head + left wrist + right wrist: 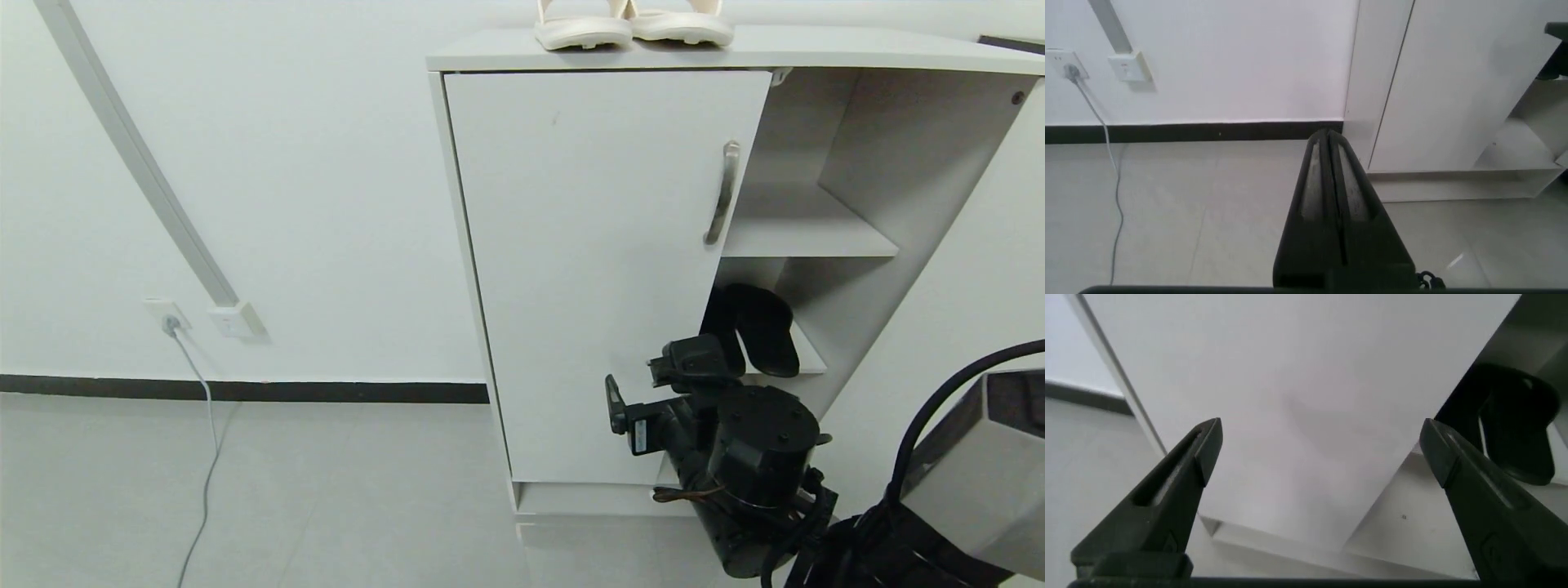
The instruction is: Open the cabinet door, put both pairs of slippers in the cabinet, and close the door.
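Jaws of the right gripper [649,380] stand wide apart, empty, facing the cabinet [816,51] beside its closed door [604,269]. Left gripper [1328,143] jaws are pressed together, empty. Black slippers [755,327] lie on the lower shelf; white slippers [633,26] sit on top of the cabinet.

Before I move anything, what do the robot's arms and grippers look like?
Both are black. The right gripper has two long tapered fingers with recessed slots; behind it the head view shows a round capped joint, a small white label and black cables. The left gripper has the same wedge-shaped fingers.
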Available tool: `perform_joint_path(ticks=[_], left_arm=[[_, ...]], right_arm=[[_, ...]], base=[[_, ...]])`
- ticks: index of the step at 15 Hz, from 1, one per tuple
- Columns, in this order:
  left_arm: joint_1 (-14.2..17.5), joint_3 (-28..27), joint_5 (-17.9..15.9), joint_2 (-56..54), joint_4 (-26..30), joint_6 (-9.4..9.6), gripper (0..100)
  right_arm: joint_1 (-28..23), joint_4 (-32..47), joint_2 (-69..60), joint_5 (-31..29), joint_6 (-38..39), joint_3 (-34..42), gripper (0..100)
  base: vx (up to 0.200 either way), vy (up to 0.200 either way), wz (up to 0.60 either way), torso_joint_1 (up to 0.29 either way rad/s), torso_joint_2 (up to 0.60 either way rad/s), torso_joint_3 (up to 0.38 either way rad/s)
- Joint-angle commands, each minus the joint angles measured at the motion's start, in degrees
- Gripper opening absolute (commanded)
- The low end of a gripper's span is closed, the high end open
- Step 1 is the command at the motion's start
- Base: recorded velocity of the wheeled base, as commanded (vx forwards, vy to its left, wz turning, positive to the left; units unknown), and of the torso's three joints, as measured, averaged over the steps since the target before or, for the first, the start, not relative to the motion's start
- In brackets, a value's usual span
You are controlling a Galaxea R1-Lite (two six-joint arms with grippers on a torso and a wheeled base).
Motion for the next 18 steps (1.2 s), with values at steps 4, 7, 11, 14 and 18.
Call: perform_joint_path(ticks=[4, 7, 11, 14, 18], left_arm=[[0.0, 0.0, 0.0, 0.1, 0.0, -0.13, 0], [0.0, 0.0, 0.0, 0.1, 0.0, -0.13, 0], [0.0, 0.0, 0.0, 0.1, 0.0, -0.13, 0], [0.0, 0.0, 0.0, 0.1, 0.0, -0.13, 0], [0.0, 0.0, 0.0, 0.1, 0.0, -0.13, 0]], right_arm=[[0.2, -0.1, -0.9, 0.4, -0.1, 0.9, 100], [0.2, 0.0, -0.8, 0.4, -0.1, 0.9, 100], [0.2, 0.1, -0.8, 0.3, -0.1, 0.9, 100], [0.2, 0.1, -0.7, 0.3, -0.1, 1.3, 100], [0.2, 0.1, -0.7, 0.3, -0.1, 1.3, 100]], base=[[0.0, 0.0, 0.0, 0.0, 0.0, 0.0], [0.0, 0.0, 0.0, 0.0, 0.0, 0.0], [0.0, 0.0, 0.0, 0.003, -0.15, -0.255], [0.0, 0.0, 0.0, 0.03, -0.51, -0.378], [0.0, 0.0, 0.0, 0.088, -0.47, -0.36]])
